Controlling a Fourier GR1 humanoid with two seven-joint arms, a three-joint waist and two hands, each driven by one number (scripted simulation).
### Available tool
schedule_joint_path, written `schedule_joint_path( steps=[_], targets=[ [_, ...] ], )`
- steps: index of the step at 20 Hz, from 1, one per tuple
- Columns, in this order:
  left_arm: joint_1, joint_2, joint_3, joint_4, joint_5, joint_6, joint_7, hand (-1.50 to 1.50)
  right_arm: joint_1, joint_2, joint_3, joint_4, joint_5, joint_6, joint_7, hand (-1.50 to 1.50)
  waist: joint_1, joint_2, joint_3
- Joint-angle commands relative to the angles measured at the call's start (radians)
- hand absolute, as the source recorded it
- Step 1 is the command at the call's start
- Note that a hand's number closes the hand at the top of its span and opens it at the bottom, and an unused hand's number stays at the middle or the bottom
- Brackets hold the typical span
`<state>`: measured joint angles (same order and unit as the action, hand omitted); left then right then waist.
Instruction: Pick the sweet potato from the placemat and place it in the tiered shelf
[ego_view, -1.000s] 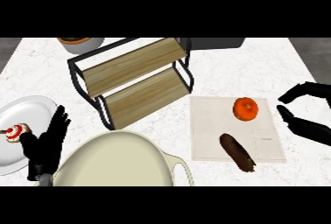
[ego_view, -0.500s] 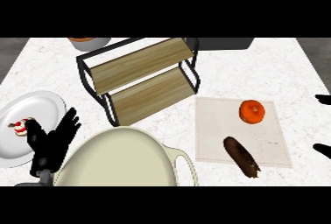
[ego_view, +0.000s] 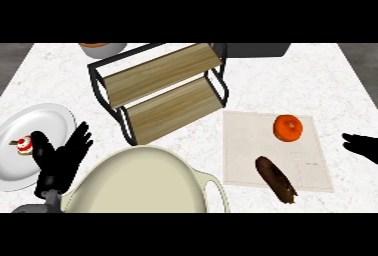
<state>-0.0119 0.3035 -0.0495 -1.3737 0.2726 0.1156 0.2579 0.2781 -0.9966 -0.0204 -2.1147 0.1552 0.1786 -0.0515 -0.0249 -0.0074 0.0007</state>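
Note:
The sweet potato (ego_view: 275, 180), dark brown and long, lies on the lower part of the pale placemat (ego_view: 251, 150) at the right. The tiered shelf (ego_view: 164, 90), a black frame with two wooden boards, stands at the centre back with nothing on it. My right hand (ego_view: 363, 146) shows only at the right edge, beyond the placemat, with fingers pointing left and nothing in them, well apart from the sweet potato. At the lower left my left hand (ego_view: 63, 157) rests open, fingers up, between the white plate and the big pot.
An orange round fruit (ego_view: 288, 127) sits on the placemat's upper part. A large cream pot (ego_view: 140, 182) with a handle fills the lower middle. A white plate (ego_view: 40, 125) with a small cake is at the left. A bowl (ego_view: 101, 48) and a dark box (ego_view: 255, 49) stand at the back.
My right hand has drawn back from beside the orange fruit to the right edge, lower down. The left hand has barely moved. The sweet potato has stayed in place.

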Motion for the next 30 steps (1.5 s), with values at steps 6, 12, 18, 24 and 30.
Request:
schedule_joint_path(
  steps=[6, 12, 18, 24, 30],
  targets=[
    [0.005, -0.006, -0.013, -0.020, -0.021, -0.011, 0.018, 0.00, -0.012, 0.101, 0.235, -0.313, 0.321, -0.037, 0.543, -1.50, 0.032, 0.007, -0.002],
    [-0.077, -0.032, -0.011, 0.023, -0.028, -0.001, 0.033, 0.00, -0.176, 0.197, 0.483, -0.192, 0.568, -0.056, 0.718, -1.50, 0.043, 0.010, -0.003],
    [-0.087, -0.038, 0.014, 0.090, -0.042, -0.010, 0.003, 0.00, -0.283, 0.345, 0.661, -0.085, 0.699, 0.064, 0.890, -1.50, 0.028, 0.008, -0.002],
    [-0.049, -0.032, 0.031, 0.066, -0.039, -0.046, -0.008, 0.00, -0.295, 0.452, 0.737, 0.099, 0.838, 0.055, 0.884, -1.50, 0.027, 0.008, -0.001],
    [-0.043, -0.065, 0.030, 0.052, -0.070, -0.034, 0.009, 0.00, -0.254, 0.525, 0.768, 0.072, 0.982, 0.071, 0.948, -1.50, 0.023, 0.007, -0.001]
  ],
)
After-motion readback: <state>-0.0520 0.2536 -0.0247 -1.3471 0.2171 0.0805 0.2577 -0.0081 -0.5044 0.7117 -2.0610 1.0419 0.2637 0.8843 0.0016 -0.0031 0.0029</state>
